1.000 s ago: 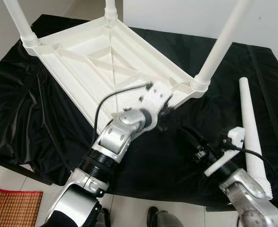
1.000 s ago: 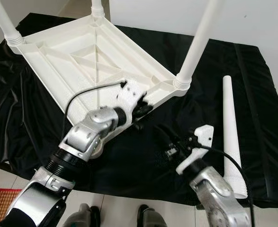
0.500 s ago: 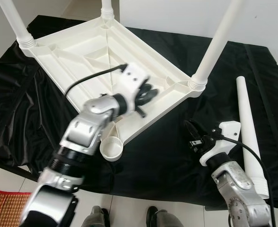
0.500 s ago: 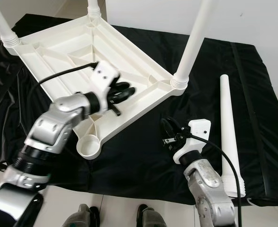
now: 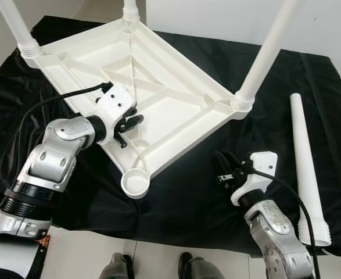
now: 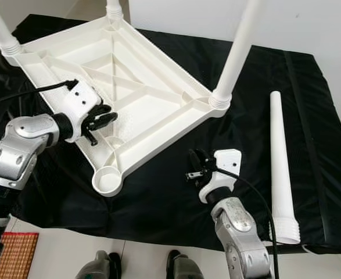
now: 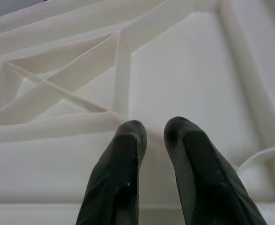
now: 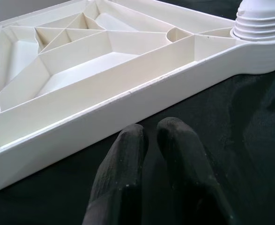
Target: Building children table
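We see the white plastic tabletop (image 5: 153, 99) lying upside down on the bench (image 5: 321, 104), which is draped in a black cloth (image 5: 187, 192). The tabletop takes up the left and middle of the bench, turned at an angle, ribbed underside up.

Three legs already stand in their corner sockets: one at the far left corner (image 5: 16, 26), one at the far corner (image 5: 130, 7), one at the corner toward the bench's right side (image 5: 263, 58). The fourth corner socket (image 5: 135, 183), nearest the bench's front edge, is an open round cup with nothing in it.

The loose leg (image 5: 307, 168) lies flat on the cloth near the bench's right edge, well apart from the tabletop, its threaded wide end toward the front edge.

Our left gripper (image 5: 128, 124) sits over the tabletop's underside, just inside the front-left rim, not far from the open socket. In the left wrist view its fingers (image 7: 123, 173) are nearly together, a thin gap between them, holding nothing; we cannot tell whether the tips touch the plastic.

Our right gripper (image 5: 223, 168) hangs over bare cloth between the tabletop's front-right rim and the loose leg. Its fingers (image 8: 128, 173) are slightly apart and empty, pointing at the rim.

Two shoe tips (image 5: 115, 268) show on the floor below the front edge.
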